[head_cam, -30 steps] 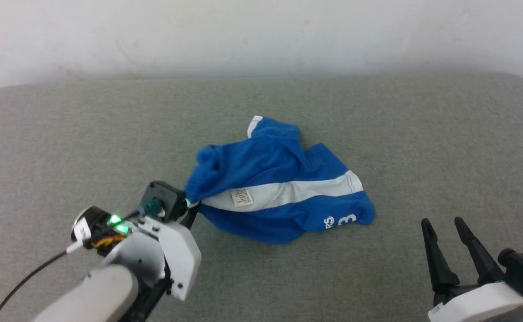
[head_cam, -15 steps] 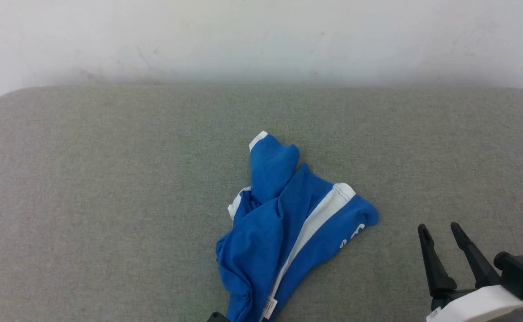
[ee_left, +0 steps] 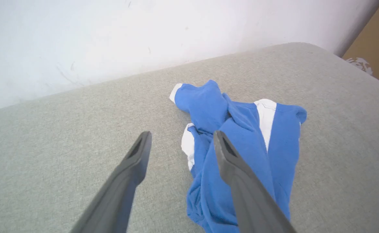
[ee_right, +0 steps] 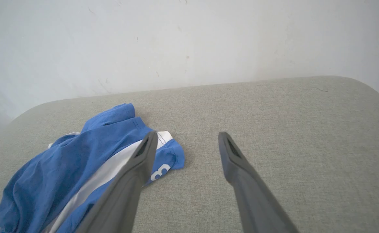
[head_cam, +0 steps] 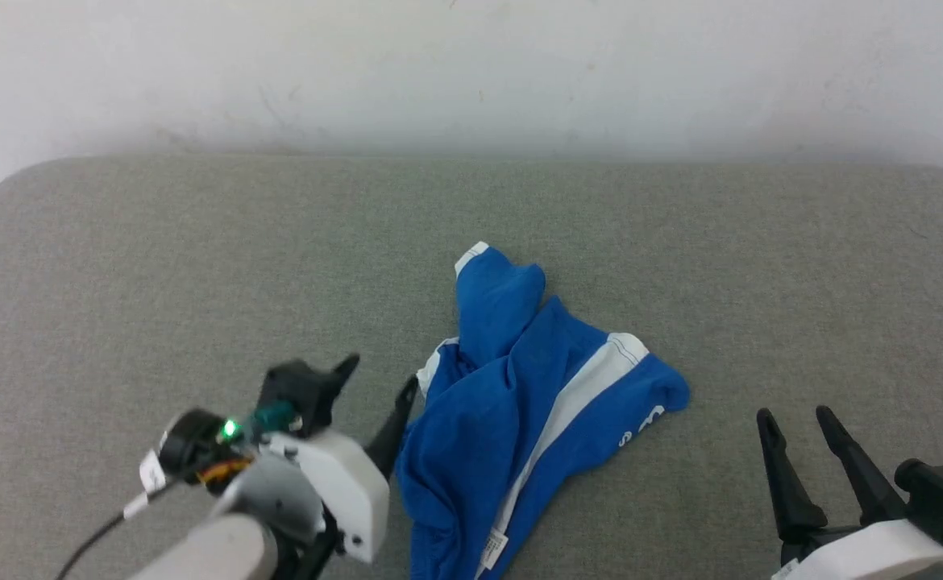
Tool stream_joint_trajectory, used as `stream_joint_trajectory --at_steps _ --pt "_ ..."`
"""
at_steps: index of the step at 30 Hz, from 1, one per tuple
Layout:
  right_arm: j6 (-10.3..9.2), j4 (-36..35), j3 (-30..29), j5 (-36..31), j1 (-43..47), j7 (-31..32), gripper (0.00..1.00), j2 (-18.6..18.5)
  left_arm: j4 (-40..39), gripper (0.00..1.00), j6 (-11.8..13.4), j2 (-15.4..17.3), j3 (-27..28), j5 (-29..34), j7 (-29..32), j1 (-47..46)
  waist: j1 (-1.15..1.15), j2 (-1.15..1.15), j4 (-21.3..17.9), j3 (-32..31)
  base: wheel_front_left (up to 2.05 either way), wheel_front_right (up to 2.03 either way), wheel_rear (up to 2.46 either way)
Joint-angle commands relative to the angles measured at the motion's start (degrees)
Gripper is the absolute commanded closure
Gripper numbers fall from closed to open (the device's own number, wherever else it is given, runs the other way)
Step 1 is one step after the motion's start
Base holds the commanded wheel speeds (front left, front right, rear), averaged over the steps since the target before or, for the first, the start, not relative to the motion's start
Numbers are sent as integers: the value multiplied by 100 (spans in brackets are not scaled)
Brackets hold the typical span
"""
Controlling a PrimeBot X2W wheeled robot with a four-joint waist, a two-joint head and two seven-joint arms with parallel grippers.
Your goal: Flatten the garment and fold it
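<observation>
While both arms hang over a grey fabric-covered surface backed by a white wall, the blue shorts lie crumpled near the middle of the surface's front half, closer to the left arm than to the right. They form a bunched, elongated heap that runs from the far centre toward the near edge. A white side stripe crosses the heap diagonally, a white-trimmed leg opening points toward the wall, and a small white tag shows at the near end. Part of a white print is visible on the right-hand corner; the right wrist view shows a "3" there.

Left gripper: fingers spread wide, nothing between them, just beside the left edge of the shorts. In the left wrist view one finger overlaps the cloth, and whether it touches cannot be told. A green light glows on this wrist.

Right gripper: fingers likewise spread and empty, well apart from the shorts, over bare surface at the lower right.
</observation>
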Motion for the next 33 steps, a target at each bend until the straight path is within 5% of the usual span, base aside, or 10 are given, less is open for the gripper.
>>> stream_joint_trajectory --at_steps 1,11,18,21,33 --pt "-5 -30 30 23 -72 -19 0 14 143 0 -106 -30 22 -41 25 -179 0 0 -43 76 0 0 0" --pt "-5 44 146 -12 -363 -67 0 14 2588 0 -1456 -951 -373 -544 722 -1581 0 0 -357 463 0 0 0" --pt "-5 219 195 28 -447 -163 0 14 4065 0 -1824 -1211 -832 -434 1503 -2089 0 0 -501 546 0 0 0" --pt "-5 274 206 40 -461 -194 0 14 4432 100 -2021 -1303 -1024 -480 1958 -2186 0 0 -525 556 0 0 0" --pt "-5 400 339 98 -632 -280 0 14 4852 100 -1736 -1185 -201 -383 950 -3619 0 0 -729 795 0 0 0"
